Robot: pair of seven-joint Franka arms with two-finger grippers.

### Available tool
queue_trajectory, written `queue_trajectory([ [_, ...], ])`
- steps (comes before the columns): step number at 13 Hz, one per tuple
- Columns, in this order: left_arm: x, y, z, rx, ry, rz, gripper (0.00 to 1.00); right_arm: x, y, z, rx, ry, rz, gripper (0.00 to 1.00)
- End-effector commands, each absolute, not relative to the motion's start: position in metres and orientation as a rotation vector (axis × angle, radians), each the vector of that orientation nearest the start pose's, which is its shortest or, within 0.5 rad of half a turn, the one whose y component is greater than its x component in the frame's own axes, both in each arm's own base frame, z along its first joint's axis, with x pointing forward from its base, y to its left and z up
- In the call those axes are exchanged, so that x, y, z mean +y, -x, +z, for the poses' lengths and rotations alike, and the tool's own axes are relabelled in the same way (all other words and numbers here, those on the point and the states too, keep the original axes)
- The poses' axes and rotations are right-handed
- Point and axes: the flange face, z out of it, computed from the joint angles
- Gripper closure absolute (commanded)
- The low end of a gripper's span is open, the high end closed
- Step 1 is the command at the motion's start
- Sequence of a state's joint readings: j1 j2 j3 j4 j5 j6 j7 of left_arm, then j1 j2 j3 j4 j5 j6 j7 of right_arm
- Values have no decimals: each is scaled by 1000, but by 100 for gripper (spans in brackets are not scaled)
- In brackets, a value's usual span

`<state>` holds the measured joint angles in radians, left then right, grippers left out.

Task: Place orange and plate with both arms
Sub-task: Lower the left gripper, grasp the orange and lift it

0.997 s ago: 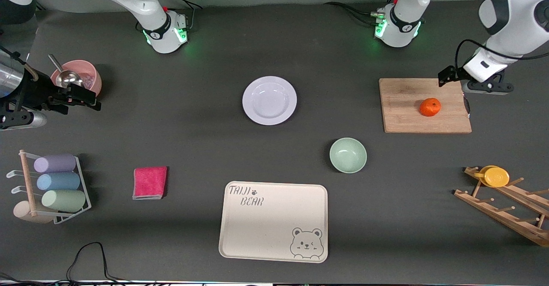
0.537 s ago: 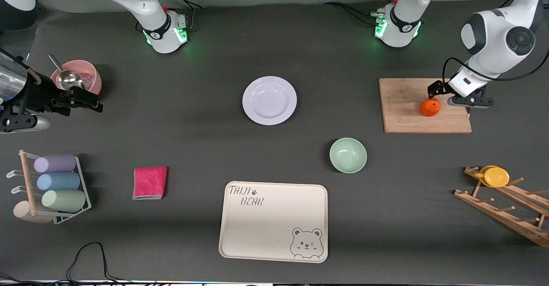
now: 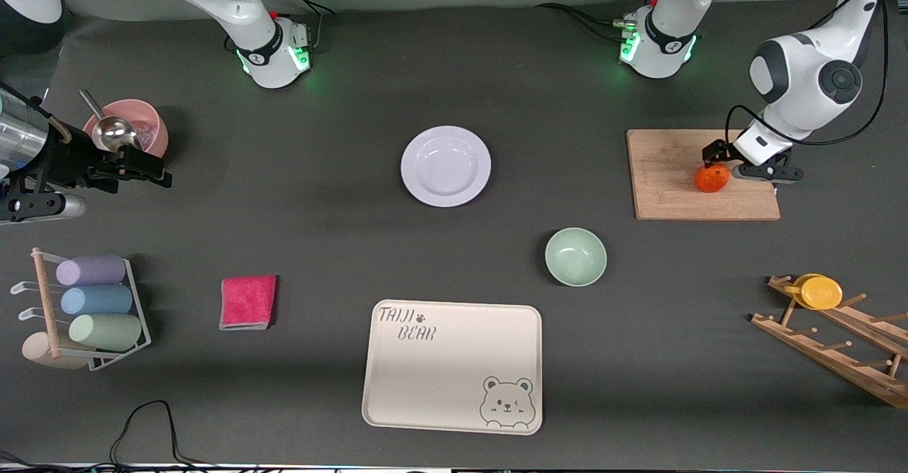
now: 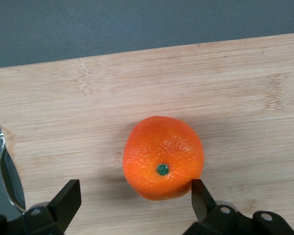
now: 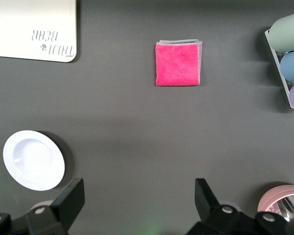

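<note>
On the dark table (image 3: 340, 232), all places given from the plate, largest item first.

- Tray (image 3: 452, 365): cream, bear print, nearer the camera than the plate, nothing on it. Judged the likely drop spot, though the task does not say so.
- Board (image 3: 670, 175): bamboo, toward the left arm's end from the plate. Carries the orange.
- Rack (image 3: 837, 338): wooden, with a small yellow dish (image 3: 819, 292), toward the left arm's end and nearer the camera than the plate.
- Cup stand (image 3: 85, 310): pastel cups, toward the right arm's end, nearer the camera.
- Plate (image 3: 445, 166): pale lavender, mid-table, flat and untouched.
- Pink bowl (image 3: 128, 127): holds a metal scoop, toward the right arm's end from the plate.
- Green bowl (image 3: 575, 256): nearer the camera than the plate, toward the left arm's end.
- Cloth (image 3: 248, 301): pink, folded, nearer the camera than the plate.
- Left gripper (image 4: 132, 198): low over the board, fingers (image 4: 200, 196) spread, not yet around the orange, not closed on it; whether one tip touches the skin cannot be told.
- Right gripper (image 5: 137, 200): fingers spread, holding nothing, well apart from the plate, up beside the pink bowl.
- Orange (image 3: 711, 178): resting on the board.

Progress, judged: early. Nothing lifted or placed. Left: grasp the orange, reach and take the plate, set both down.
</note>
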<state>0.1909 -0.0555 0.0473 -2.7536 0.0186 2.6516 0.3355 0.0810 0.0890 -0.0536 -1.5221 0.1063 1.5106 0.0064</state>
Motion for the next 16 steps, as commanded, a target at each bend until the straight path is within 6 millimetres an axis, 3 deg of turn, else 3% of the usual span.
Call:
queue_trajectory([
  [1, 78, -377, 232, 182, 3135, 43, 0, 30, -576, 594, -7, 3040, 151, 0],
  [4, 59, -380, 226, 163, 3136, 49, 0, 30, -576, 594, -7, 3040, 151, 0],
  [8, 63, -380, 208, 154, 3134, 38, 0, 30, -576, 593, -7, 3039, 156, 0],
  [12, 63, -380, 206, 159, 3134, 43, 0, 30, -576, 593, -6, 3040, 153, 0],
  [13, 64, -379, 204, 157, 3135, 52, 14, 30, -576, 593, -6, 3040, 153, 0],
  [16, 66, -379, 204, 149, 3136, 55, 69, 31, -576, 593, -9, 3040, 153, 0],
])
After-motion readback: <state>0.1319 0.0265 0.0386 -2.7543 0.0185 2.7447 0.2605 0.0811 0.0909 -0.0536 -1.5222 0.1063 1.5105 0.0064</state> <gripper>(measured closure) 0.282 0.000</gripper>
